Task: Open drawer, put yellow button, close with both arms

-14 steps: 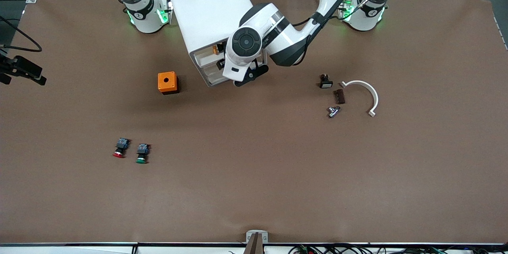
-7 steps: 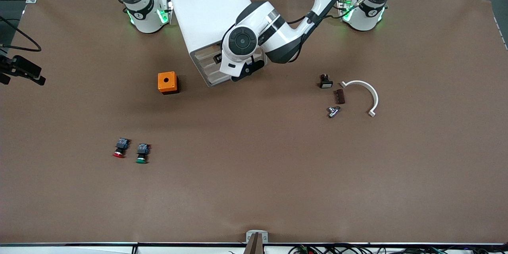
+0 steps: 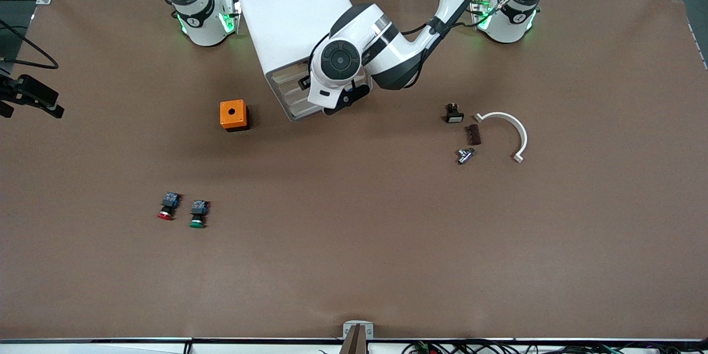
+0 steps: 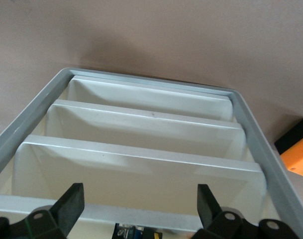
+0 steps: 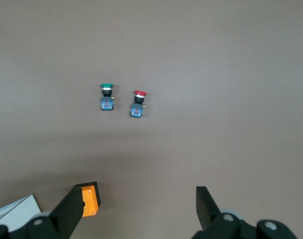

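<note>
The white cabinet (image 3: pixel 287 5) stands near the arms' bases. The drawer (image 3: pixel 285 71), the uppermost one, looks pushed almost fully in. In the left wrist view its front lip (image 4: pixel 141 213) lies between the fingers. Just inside it shows the dark blue-black body of the yellow button (image 4: pixel 136 231); its cap is hidden. My left gripper (image 3: pixel 307 84) is open and empty at the drawer's front, also seen in its wrist view (image 4: pixel 140 199). My right gripper (image 5: pixel 136 199) is open and empty, held high over the table, and shows at the far left edge of the front view.
An orange box (image 3: pixel 233 115) sits beside the cabinet toward the right arm's end. Red-capped (image 3: pixel 166 209) and green-capped (image 3: pixel 197 215) switches lie nearer the front camera. Toward the left arm's end lie a black part (image 3: pixel 454 114), a brown piece (image 3: pixel 473 134), a metal fitting (image 3: pixel 464 155) and a white curved bracket (image 3: pixel 509 130).
My left gripper has pushed the uppermost drawer in toward the cabinet. The yellow cap, visible in the open drawer a second ago, no longer shows in the front view.
</note>
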### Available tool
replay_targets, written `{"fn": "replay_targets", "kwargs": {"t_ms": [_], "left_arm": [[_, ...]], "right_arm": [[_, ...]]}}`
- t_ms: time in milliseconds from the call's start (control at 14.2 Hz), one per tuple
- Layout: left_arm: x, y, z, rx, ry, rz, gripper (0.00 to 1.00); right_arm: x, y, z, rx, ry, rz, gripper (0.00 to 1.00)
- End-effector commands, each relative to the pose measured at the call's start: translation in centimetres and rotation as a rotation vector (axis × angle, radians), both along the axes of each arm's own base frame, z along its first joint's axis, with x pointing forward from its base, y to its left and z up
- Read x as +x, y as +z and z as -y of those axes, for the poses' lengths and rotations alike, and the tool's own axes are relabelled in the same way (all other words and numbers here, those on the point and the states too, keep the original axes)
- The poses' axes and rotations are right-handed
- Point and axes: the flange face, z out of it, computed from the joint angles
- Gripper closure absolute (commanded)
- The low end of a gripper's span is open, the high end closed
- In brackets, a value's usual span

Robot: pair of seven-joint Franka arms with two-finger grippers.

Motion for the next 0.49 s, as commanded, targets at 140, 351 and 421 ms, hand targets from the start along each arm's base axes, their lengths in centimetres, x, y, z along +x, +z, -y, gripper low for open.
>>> {"fn": "replay_targets", "kwargs": {"t_ms": [140, 351, 421], "left_arm": [[5.2, 5.2, -4.2, -0.018, 0.081, 0.101, 0.0], [11.1, 10.0, -9.2, -0.052, 0.176, 0.185, 0.0], [12.3, 12.4, -11.2, -0.063, 0.18, 0.239, 0.0]], "right_arm": [[-0.2, 0.7, -0.8, -0.005, 0.011, 0.005, 0.0], [-0.2, 0.3, -0.8, -0.005, 0.01, -0.003, 0.0], [-0.2, 0.2, -0.9, -0.005, 0.011, -0.004, 0.0]]}}
